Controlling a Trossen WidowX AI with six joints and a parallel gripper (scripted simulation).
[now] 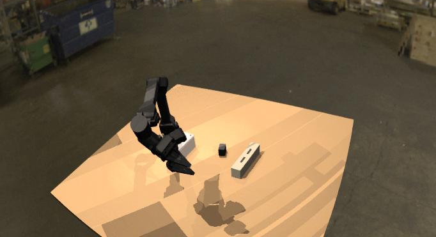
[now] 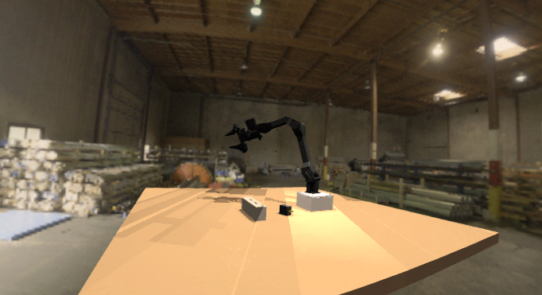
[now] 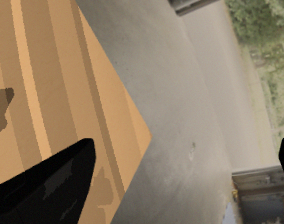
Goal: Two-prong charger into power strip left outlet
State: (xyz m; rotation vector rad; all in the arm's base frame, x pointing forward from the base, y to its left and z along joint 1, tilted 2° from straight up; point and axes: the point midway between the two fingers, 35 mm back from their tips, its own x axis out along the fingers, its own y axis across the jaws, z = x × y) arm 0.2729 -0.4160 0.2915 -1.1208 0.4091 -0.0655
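Black charger (image 1: 222, 149), one; power strip (image 1: 245, 160), one; gripper (image 1: 181, 166) open.

We see dim, blurred warehouse surroundings; bright ceiling lamps (image 2: 256, 10) glare overhead, casting hard blocky shadows across the tan wooden table (image 1: 288, 183).

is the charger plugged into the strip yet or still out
Out. The charger sits on the table beside the power strip, apart from it. The gripper hangs open above, holding nothing.
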